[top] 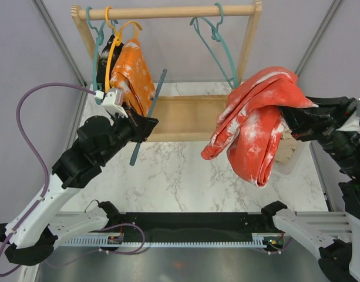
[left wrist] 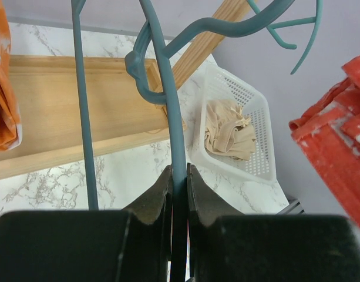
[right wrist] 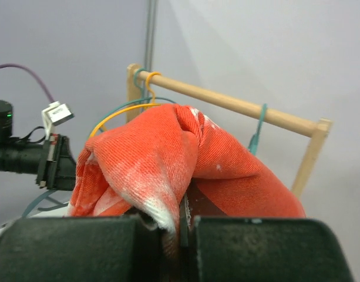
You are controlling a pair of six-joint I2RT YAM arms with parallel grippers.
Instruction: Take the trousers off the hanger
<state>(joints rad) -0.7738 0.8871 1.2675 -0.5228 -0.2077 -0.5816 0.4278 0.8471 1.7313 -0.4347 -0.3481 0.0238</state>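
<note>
over marble table [top: 180, 176], left hand [left wrist: 178, 174] clamps a teal hanger [left wrist: 170, 100], right hand [right wrist: 182, 218] grips red trousers [top: 256, 129] aloft

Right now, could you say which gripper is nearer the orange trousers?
Left. The left gripper holds a teal hanger beside the orange trousers; the right gripper holds red trousers well away.
</note>
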